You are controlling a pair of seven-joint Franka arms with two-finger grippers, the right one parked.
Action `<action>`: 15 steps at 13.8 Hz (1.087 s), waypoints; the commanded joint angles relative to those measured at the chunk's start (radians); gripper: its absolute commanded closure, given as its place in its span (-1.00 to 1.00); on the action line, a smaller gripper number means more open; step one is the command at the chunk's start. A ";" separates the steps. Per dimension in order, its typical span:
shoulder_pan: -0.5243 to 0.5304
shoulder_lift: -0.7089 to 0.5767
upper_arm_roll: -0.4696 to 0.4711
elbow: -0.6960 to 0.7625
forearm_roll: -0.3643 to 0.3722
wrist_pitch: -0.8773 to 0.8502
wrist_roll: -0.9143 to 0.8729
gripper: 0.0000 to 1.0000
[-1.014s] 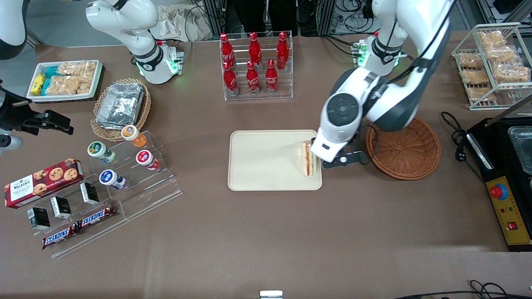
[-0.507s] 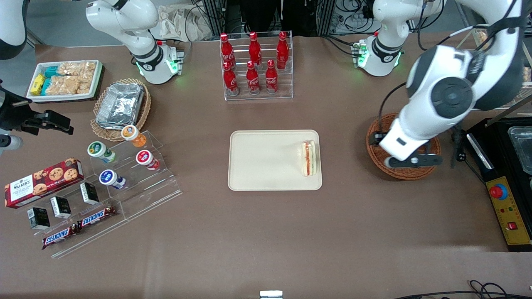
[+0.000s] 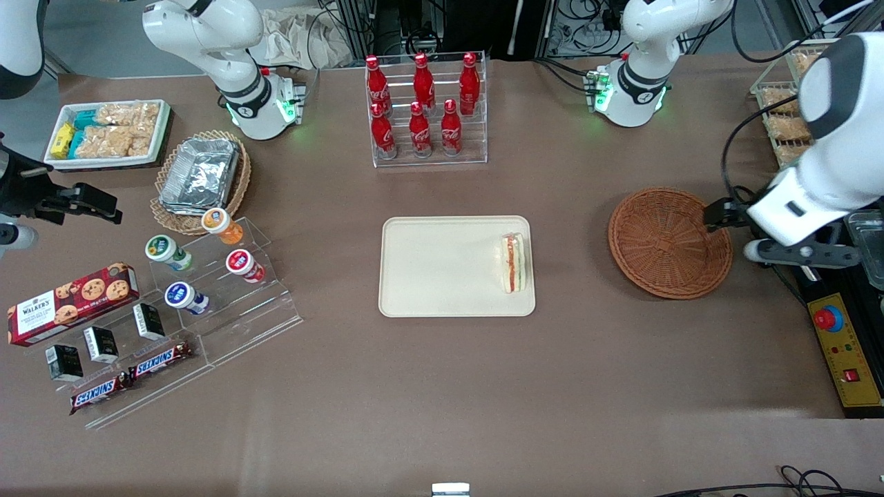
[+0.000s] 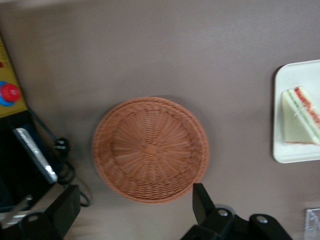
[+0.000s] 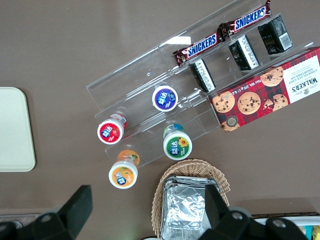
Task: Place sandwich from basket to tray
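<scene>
Brown table: sandwich (image 3: 513,263) on tray (image 3: 442,269); end effector (image 4: 132,207) spread above basket (image 3: 668,242).

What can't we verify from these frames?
- Gripper, open above the basket: front view hides the fingers under the wrist.
- Sandwich on the tray: underside contact hidden in both views.
- Tray: cut by the left wrist view's edge.
</scene>
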 commanded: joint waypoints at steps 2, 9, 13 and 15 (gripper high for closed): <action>0.052 -0.037 -0.010 0.045 -0.017 -0.049 0.101 -1.00; 0.066 -0.023 -0.009 0.118 -0.019 -0.103 0.101 -1.00; 0.066 -0.017 -0.009 0.118 -0.020 -0.103 0.100 -1.00; 0.066 -0.019 -0.010 0.119 -0.019 -0.103 0.090 -1.00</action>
